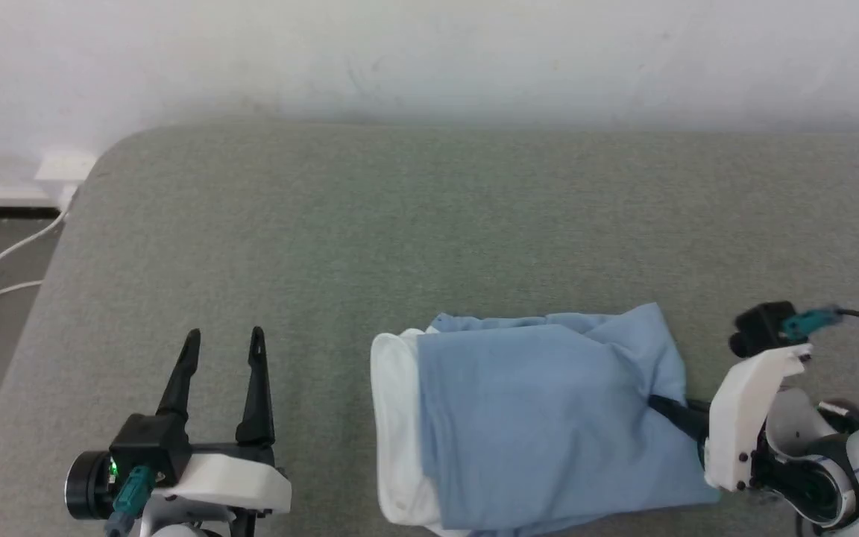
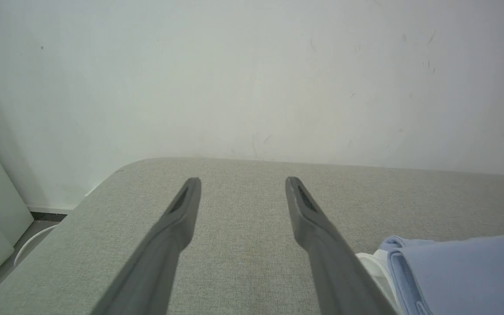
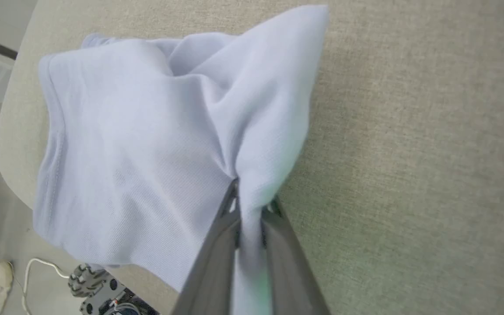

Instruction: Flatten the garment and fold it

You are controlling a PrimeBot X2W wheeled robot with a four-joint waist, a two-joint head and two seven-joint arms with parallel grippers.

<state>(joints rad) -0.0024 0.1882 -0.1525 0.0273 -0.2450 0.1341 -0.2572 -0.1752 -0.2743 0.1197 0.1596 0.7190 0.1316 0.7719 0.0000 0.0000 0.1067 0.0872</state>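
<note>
So, starting at the right pincer [image 3: 250, 204]: its fingers are squeezed together on a pinch of the garment [image 3: 138, 144], right at the edge nearest that arm. The cloth bunches and creases toward the grip. In the head view that pincer [image 1: 659, 404] comes in from the right with its tip on the blue fabric. My guess is it has that edge so it can tug the side flat or flip it over. A soft knit like this only goes where you drag it.

The left pincer [image 1: 224, 337] has its fingers apart and nothing in them. It sits over bare table [image 1: 325, 246], off to the left and apart from the shirt. It's probably parked there to stay out of the way, or waiting to take the other end.

The garment [image 1: 541, 418] lies near the front edge of the table, right of centre, already doubled into a rough rectangle. A white band [image 1: 392, 418], which looks like the collar end, faces the left pincer. From the left wrist view you see that end [image 2: 372, 262] just past the pincer [image 2: 241, 181].

The far right corner looks rumpled, so I'd say the fold is mostly done but not tidy yet.
</note>
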